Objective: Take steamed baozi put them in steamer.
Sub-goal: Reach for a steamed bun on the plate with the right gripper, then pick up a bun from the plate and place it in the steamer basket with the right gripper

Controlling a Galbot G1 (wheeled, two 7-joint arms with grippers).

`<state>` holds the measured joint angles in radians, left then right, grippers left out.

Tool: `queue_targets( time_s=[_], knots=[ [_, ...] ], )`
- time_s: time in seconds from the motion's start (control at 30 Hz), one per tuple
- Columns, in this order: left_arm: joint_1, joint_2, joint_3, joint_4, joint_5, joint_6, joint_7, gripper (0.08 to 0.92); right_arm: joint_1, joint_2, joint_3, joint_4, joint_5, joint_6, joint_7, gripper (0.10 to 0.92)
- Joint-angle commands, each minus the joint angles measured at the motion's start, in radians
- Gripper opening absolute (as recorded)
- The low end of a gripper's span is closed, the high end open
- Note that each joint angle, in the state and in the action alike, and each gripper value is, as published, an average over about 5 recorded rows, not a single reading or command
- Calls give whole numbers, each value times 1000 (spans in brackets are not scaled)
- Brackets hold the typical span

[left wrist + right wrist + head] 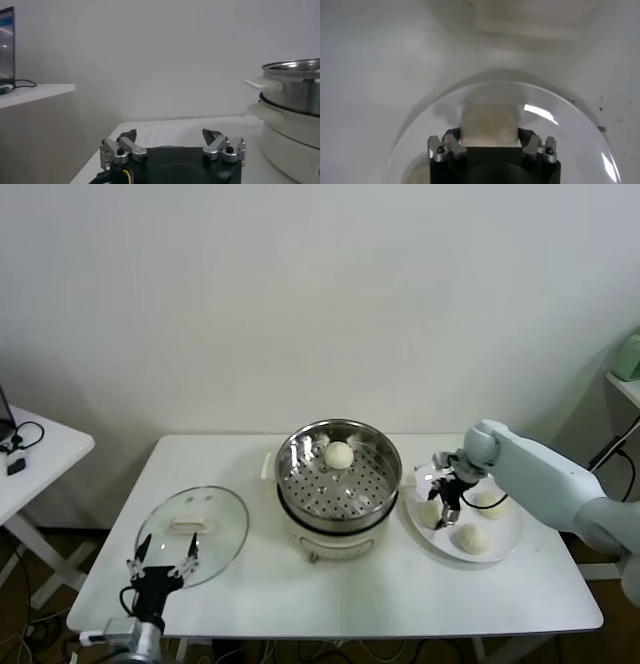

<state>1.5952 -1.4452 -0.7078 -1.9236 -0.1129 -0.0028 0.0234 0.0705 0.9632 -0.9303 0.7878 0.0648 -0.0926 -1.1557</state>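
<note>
- Head view takes in the whole white desk [400, 604]: the steamer [338, 476] sits mid-desk on its white cooker base, the glass lid [192, 534] lies flat on the left-arm side, the white plate [505, 549] on the right-arm side.
- One baozi in the steamer [339, 454] rests on the perforated floor towards the far wall, well clear of both claws.
- Right claw [445, 506] is down over the plate, at its edge nearest the steamer, fingers either side of a baozi [431, 513].
- Right wrist view gives what the head view can't: the bun [488, 121] fills the gap between the fingers [445, 148], both close to its sides, but the claw is still closing on it, bun still low on the plate [570, 130].
- Two more plate baozi [471, 538] lie just beyond the right claw, one at the far side near the arm, one at the near side of the plate.
- Left claw [161, 567] hangs parked over the near rim of the lid, away from the steamer.
- Left wrist view shows it plainly: left claw [172, 145] is spread wide with nothing between the fingers, the steamer wall [295, 85] off to one side.
</note>
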Motion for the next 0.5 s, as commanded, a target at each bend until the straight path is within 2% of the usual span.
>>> queue_targets(
  time_s=[0.03, 0.27, 0.5],
  knots=[
    [0, 0, 1, -3, -2, 1, 0, 823, 3, 3, 7, -11, -1, 2, -2, 724],
    [3, 0, -4, -5, -6, -1, 0, 823, 73, -26, -33, 19, 52, -6, 0, 705],
    [3, 1, -4, -14, -8, 1, 0, 823, 336, -58, -221, 64, 255, -33, -5, 704]
  ],
)
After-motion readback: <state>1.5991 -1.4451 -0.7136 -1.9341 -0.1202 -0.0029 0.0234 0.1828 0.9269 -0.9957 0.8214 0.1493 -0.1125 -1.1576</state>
